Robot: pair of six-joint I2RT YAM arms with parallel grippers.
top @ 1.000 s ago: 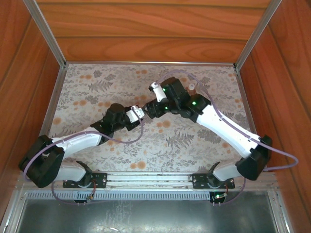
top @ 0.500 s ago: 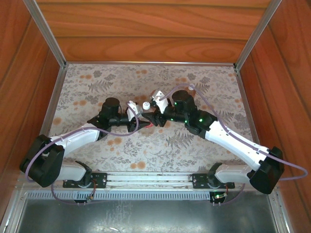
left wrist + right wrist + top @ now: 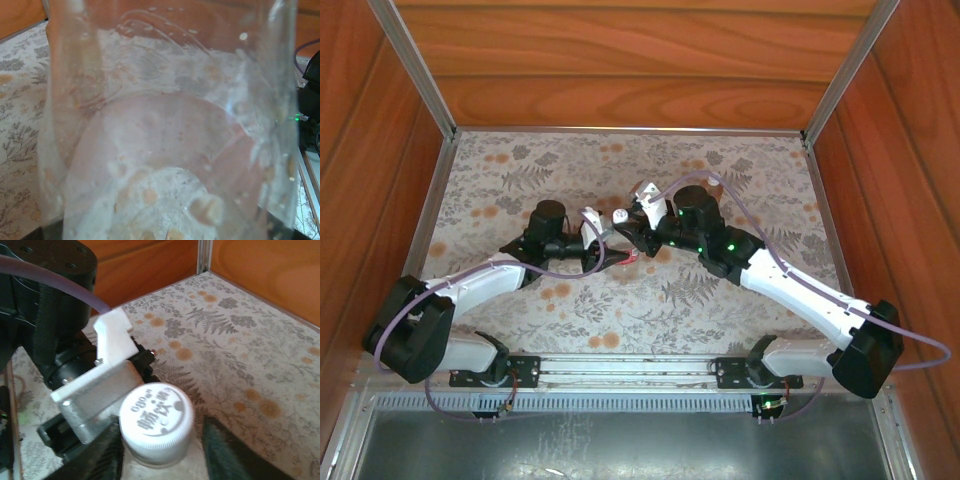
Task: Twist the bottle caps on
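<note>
Right fingers (image 3: 107, 456), dark and parted, straddle a small white ribbed plastic screw cap (image 3: 156, 419) sitting on the neck of a clear plastic bottle (image 3: 165, 125). One finger is at the cap's skirt and the other stands off with a sliver of gap, so nothing is gripped. Left fingers (image 3: 92, 397) are clenched on the bottle well below the neck, its clear wall pressed close to the left wrist camera. From above, the two arms meet near the middle of the floral-patterned counter (image 3: 520, 170), a little toward its far edge and well away from every corner. Whether the bottle's base rests on the counter cannot be told.

The bottle looks light and thin-walled, likely to buckle under a hard squeeze and slick where bare, so a firm but uncrushing hold on the body suits it. The cap is stiff. Its ribbed skirt is the place to take it, squarely from both sides, since a tilted cap could cross-thread. The cap top carries Chinese characters, apparently 畅饮, under what seems to read 680 mL.
</note>
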